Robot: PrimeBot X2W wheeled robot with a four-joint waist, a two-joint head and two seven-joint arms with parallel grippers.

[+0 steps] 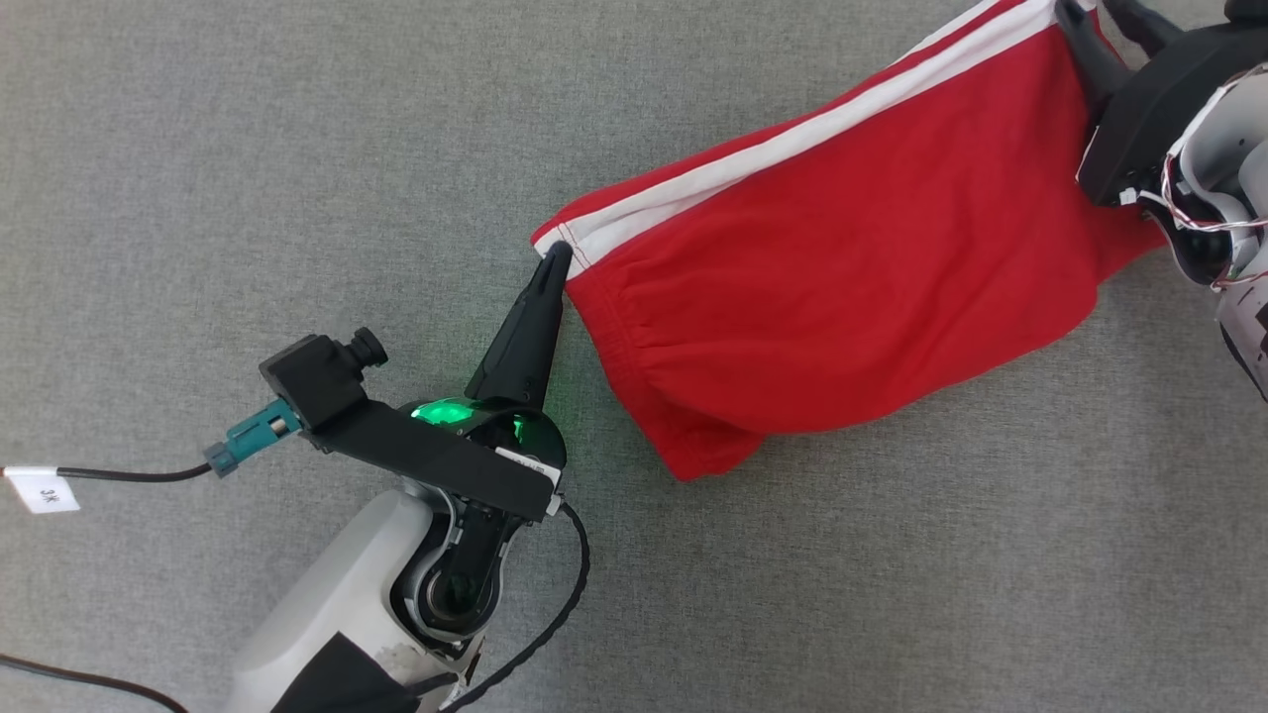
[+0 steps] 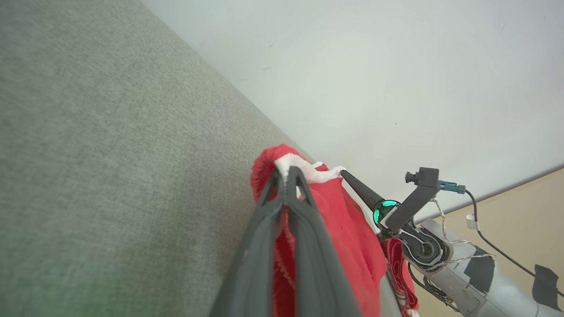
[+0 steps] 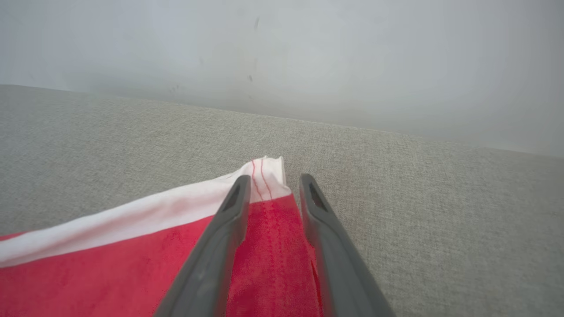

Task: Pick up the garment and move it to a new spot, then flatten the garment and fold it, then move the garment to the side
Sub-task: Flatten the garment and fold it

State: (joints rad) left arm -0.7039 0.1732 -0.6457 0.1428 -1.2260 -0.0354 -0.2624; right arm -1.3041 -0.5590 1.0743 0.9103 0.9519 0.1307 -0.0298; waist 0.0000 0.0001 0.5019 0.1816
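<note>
The garment (image 1: 872, 267), red shorts with white side stripes, lies stretched across the grey fabric surface (image 1: 297, 149) from the middle to the upper right. My left gripper (image 1: 557, 253) is shut on its near white-striped corner, and the left wrist view shows the fabric (image 2: 352, 237) pinched at that gripper's tips (image 2: 286, 174). At the far corner, my right gripper (image 1: 1100, 12) rests over the garment. In the right wrist view its fingers (image 3: 240, 189) stand apart, open, with the white-hemmed corner of the garment (image 3: 110, 255) lying between them.
A dark cable with a white tag (image 1: 42, 490) runs along the surface at the left edge. A pale wall (image 3: 282, 53) rises behind the far edge of the surface. Tan floor (image 2: 520, 211) shows beyond the right arm.
</note>
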